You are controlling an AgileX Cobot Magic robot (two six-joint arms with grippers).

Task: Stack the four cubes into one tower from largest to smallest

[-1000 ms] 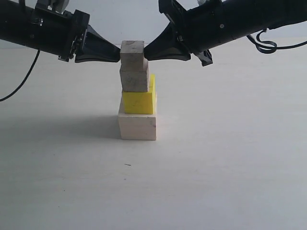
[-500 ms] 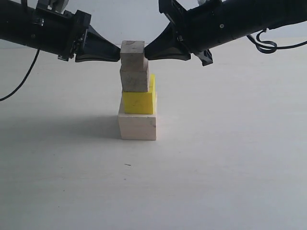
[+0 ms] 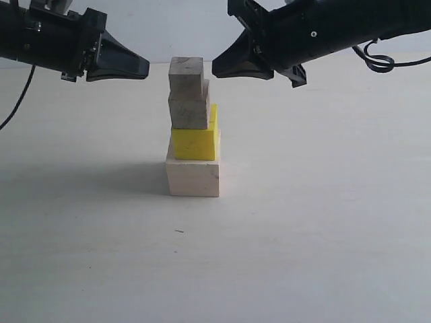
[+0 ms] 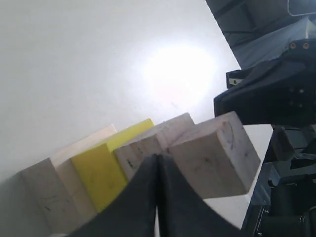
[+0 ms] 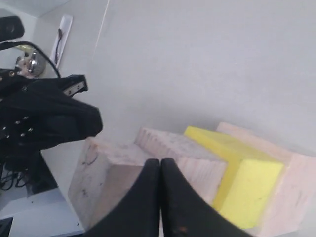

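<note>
**Exterior view, front to back.** Nearest the camera lies bare table, marked only by a dark speck too small to identify. Behind it, near the middle of the table, stands the tower. It has the large pale cube at the base, the yellow cube on that, then the lower small cube, and the top small cube uppermost. The two small cubes sit toward the left of the yellow one, so a strip of yellow shows beside the lower small cube. How far back each cube sits cannot be judged from this side.

Level with the top small cube, my left gripper points at it from the left and my right gripper from the right. Neither touches it, and the right tip is the closer. Both arms run off the picture's edges, and a cable loops below the right one.

**Wrist views.** My left fingers lie pressed together along one seam with nothing between them, and they cover part of the small cubes. My right fingers likewise meet, empty, masking part of both small cubes. The large pale cube is cropped by the picture edge in both wrist views
</note>
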